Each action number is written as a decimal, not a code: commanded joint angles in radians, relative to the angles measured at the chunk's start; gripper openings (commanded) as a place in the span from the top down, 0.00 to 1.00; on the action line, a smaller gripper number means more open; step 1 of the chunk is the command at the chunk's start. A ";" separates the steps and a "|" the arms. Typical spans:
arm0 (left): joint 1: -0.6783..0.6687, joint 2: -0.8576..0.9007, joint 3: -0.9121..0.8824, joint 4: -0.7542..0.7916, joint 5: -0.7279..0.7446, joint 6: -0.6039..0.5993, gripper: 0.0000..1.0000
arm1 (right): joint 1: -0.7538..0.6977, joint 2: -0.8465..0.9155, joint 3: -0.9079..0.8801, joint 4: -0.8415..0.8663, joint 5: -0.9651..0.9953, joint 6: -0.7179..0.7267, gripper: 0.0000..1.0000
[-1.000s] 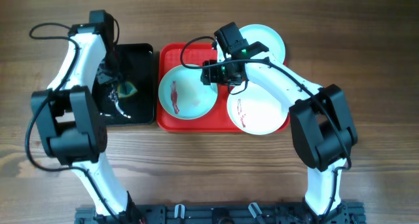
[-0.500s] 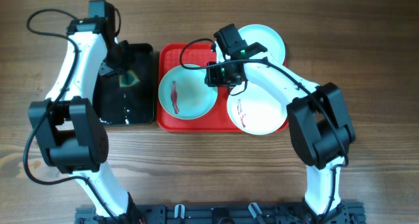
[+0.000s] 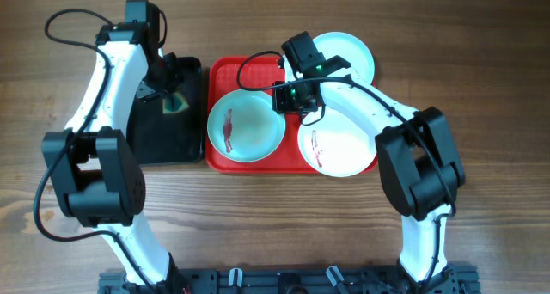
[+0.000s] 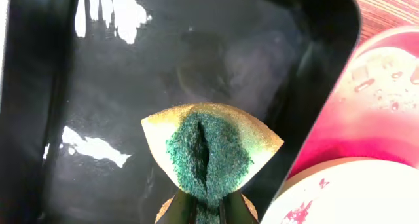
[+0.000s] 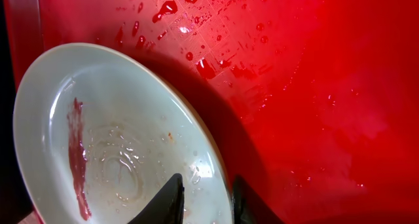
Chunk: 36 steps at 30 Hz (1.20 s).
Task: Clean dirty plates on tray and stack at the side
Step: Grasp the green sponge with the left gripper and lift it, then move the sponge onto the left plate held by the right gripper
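Overhead: looking straight down from well above the table (image 3: 481, 36), both arms (image 3: 103, 88) whole in frame, bases at the bottom edge.

Left wrist: close in, facing down along the left gripper (image 4: 208, 212), past the sponge (image 4: 209, 149) into the black tray (image 4: 98, 86). A corner of the red tray (image 4: 366, 99) and the nearest plate (image 4: 347, 198) at right.

Right wrist: closer yet, facing down past the right gripper (image 5: 204, 201) onto the same plate and red tray.

Shared by all three: that plate's smeared side and the wet red tray beside it.
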 commanded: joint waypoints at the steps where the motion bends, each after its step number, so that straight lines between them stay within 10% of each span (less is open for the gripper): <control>1: -0.037 -0.018 0.015 0.006 0.016 0.018 0.96 | 0.001 0.035 0.005 -0.011 -0.009 -0.002 0.75; 6: -0.049 -0.018 0.015 0.011 0.016 0.018 0.96 | 0.001 0.035 0.005 -0.038 -0.010 0.000 0.50; 11: -0.052 -0.018 0.015 0.010 0.023 0.019 0.96 | 0.000 0.035 0.005 -0.090 -0.015 0.011 0.49; 20: -0.052 -0.018 0.015 -0.035 0.243 0.099 0.96 | 0.002 0.035 0.005 -0.176 -0.020 0.051 0.66; 24: -0.065 -0.018 0.015 -0.058 0.327 0.153 0.96 | 0.002 0.035 0.005 -0.143 -0.021 0.056 0.96; 36: -0.129 -0.015 -0.020 0.020 0.308 0.148 0.96 | -0.040 0.035 0.005 -0.077 -0.021 0.074 0.96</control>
